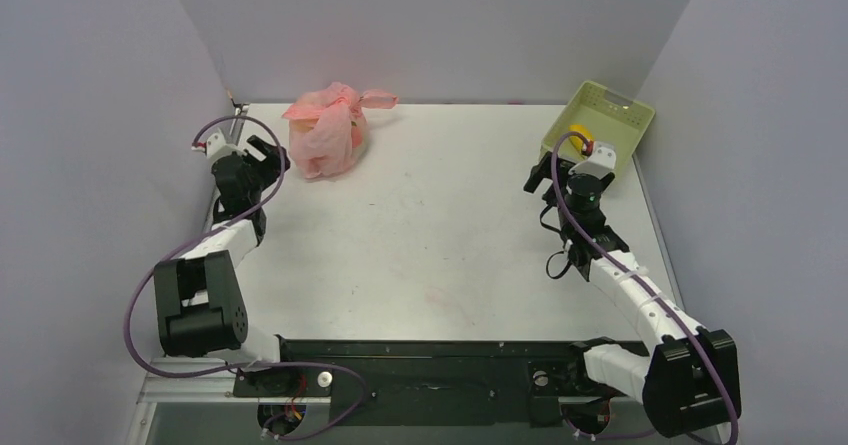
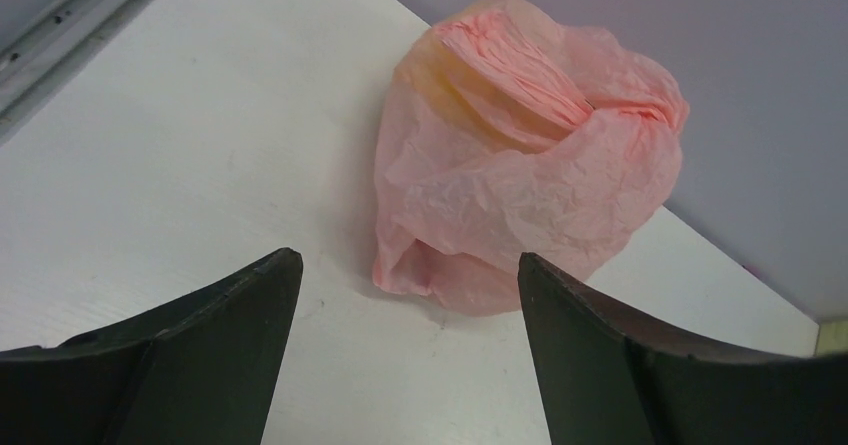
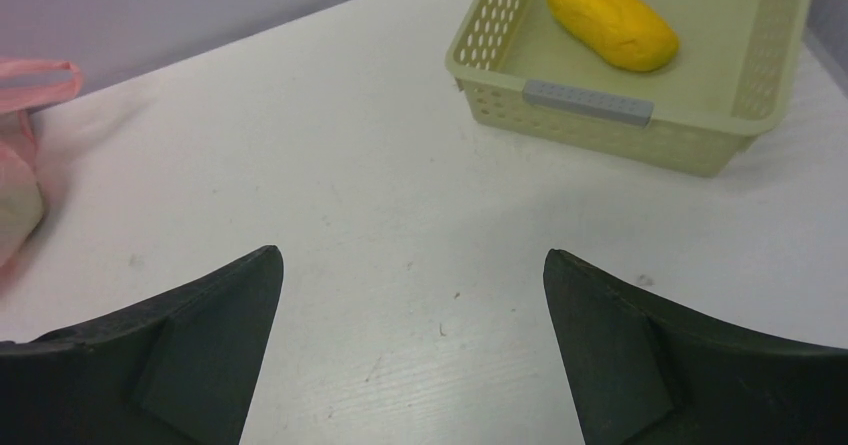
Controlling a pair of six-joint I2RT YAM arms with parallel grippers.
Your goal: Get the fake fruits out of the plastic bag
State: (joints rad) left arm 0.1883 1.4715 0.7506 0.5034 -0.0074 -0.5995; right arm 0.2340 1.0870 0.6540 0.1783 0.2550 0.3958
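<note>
Left gripper (image 2: 405, 265) is wide open and empty, with the pink plastic bag (image 2: 520, 165) sitting just ahead of it near the far left corner of the table (image 1: 420, 225). Right gripper (image 3: 410, 255) is spread empty too, near the green basket (image 3: 700, 147) at the far right corner, with one yellow-orange fruit (image 3: 610, 20) inside it.

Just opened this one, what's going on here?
Neither arm holds anything. The left gripper is open and faces the crumpled pink plastic bag at the far left of the table. The right gripper is open and points toward the pale green basket, which holds one yellow oval fruit.
</note>
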